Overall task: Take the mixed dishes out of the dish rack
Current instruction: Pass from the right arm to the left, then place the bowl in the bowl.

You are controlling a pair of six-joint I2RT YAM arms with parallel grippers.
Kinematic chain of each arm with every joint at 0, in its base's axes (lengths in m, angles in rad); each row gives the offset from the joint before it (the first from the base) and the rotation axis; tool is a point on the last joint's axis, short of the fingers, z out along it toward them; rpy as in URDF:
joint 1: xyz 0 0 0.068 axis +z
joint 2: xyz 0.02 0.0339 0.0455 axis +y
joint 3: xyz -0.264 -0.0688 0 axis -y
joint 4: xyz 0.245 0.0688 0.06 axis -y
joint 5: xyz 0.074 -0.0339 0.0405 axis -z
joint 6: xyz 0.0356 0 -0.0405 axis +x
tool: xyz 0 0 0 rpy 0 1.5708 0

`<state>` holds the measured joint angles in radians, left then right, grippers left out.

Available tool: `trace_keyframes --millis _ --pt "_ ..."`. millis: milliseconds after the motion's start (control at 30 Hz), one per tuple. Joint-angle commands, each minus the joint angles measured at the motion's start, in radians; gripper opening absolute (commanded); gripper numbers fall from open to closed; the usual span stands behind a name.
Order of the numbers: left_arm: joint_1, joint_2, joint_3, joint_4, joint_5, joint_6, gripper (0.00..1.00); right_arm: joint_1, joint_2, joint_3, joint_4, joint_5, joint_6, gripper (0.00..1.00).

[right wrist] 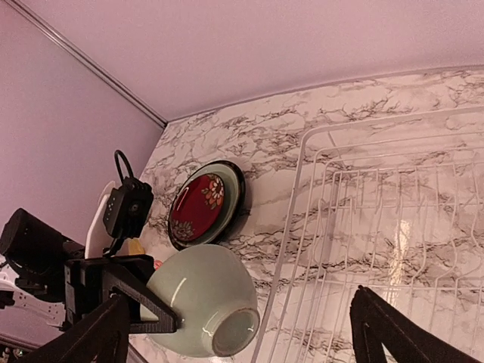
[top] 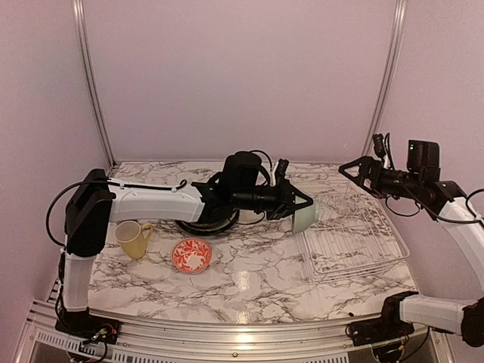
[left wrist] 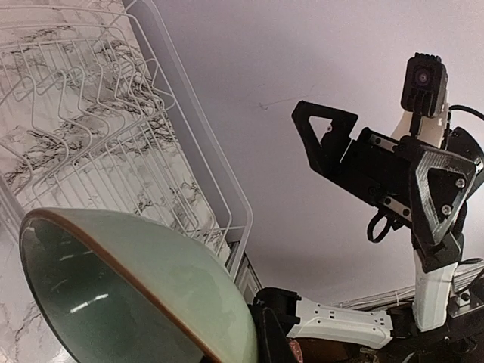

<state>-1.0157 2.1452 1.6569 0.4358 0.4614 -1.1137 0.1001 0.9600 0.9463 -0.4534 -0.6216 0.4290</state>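
Marble counter (top: 257, 272) lies below the pale green bowl (top: 304, 219), pinched by its rim in the left gripper (top: 296, 206) beside the dish rack (top: 355, 246) (right gripper (top: 349, 168) spread, empty); that thin rim hold might slip.

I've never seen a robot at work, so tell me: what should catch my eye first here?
The left gripper holds a tilted pale green bowl beside the white dish rack. The right gripper hangs open, raised over the rack's far side. A yellow mug and a red patterned bowl sit on the marble table, left.
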Motion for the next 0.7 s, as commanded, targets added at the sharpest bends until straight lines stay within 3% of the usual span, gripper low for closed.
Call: trace_keyframes --millis 0,200,400,667 --pt "-0.011 -0.189 -0.032 -0.308 -0.147 0.278 0.0 0.007 -0.024 0.078 -0.002 0.153 -0.103 0.98" --pt "-0.085 -0.254 0.032 -0.797 -0.496 0.497 0.0 0.008 0.002 0.101 0.005 0.226 -0.151 0.98" --pt "-0.134 -0.291 0.043 -1.049 -0.787 0.542 0.0 0.007 0.02 0.081 0.047 0.224 -0.145 0.99" --pt "-0.147 -0.352 0.019 -1.325 -1.01 0.491 0.0 0.007 0.033 0.058 0.07 0.224 -0.142 0.98"
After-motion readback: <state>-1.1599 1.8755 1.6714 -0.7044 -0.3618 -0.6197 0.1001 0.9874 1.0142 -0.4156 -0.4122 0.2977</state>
